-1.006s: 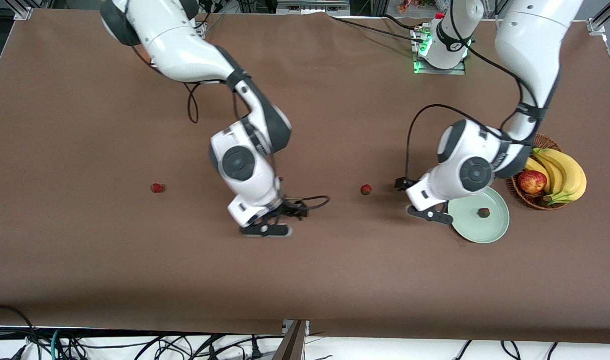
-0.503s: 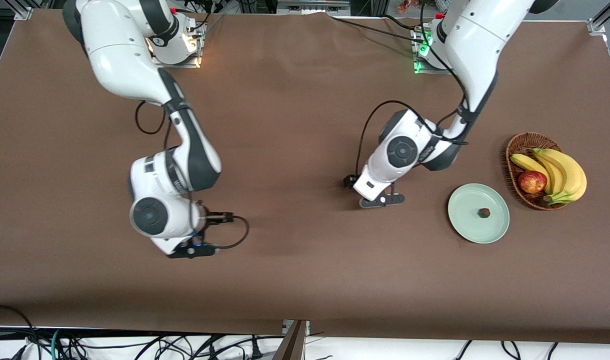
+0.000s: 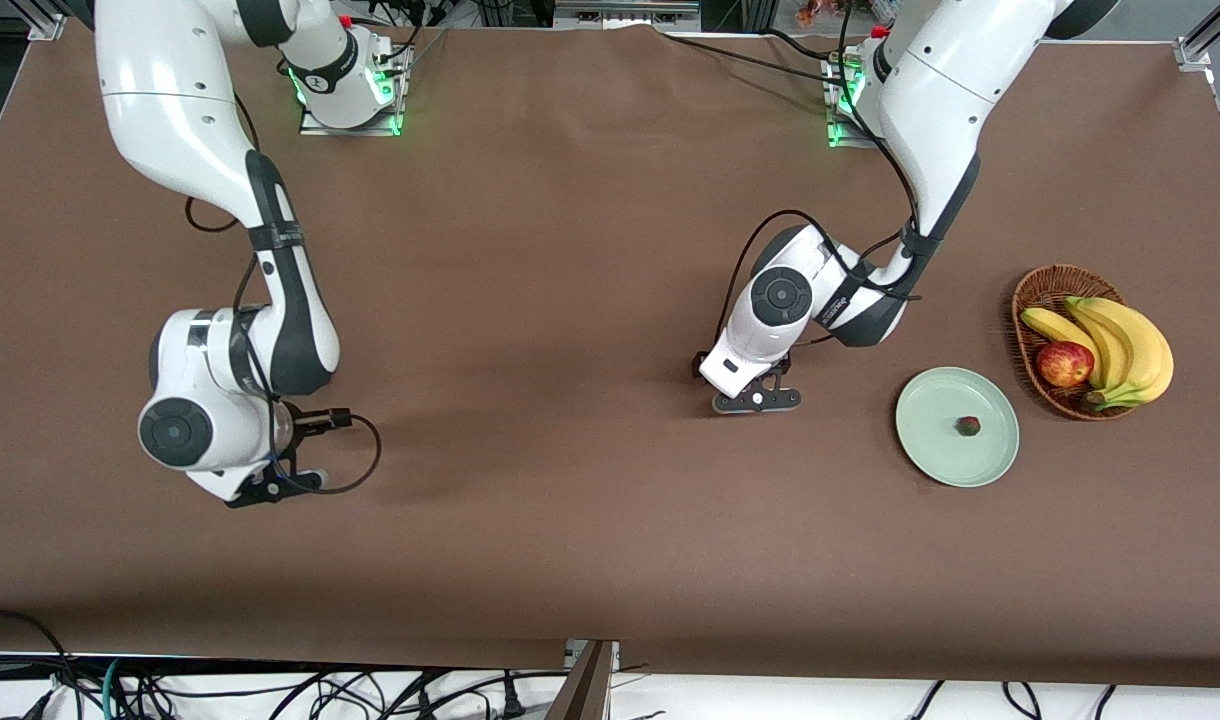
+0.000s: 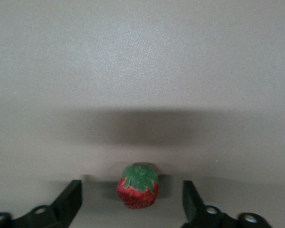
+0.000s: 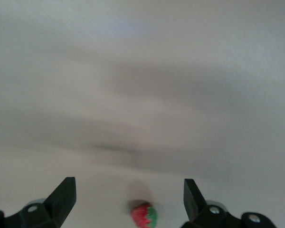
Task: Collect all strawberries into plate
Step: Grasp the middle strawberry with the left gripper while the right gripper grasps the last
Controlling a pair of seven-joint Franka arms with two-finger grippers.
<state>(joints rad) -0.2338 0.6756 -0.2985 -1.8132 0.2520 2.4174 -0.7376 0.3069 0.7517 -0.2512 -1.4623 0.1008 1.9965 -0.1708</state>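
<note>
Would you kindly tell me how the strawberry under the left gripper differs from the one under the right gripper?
The strawberry under the left gripper sits centred between the open fingers, green cap showing above its red body. The strawberry under the right gripper lies on its side, cap sideways, slightly off-centre. Both lie on the table, ungrasped, outside the plate.

Strawberry [image 5: 144, 214] below right gripper's [image 5: 128, 199] spread jaws

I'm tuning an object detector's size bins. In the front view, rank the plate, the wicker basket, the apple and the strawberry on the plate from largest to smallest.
1. wicker basket and plate: they look about equal, and fruit hides part of the basket
2. apple
3. strawberry
</note>
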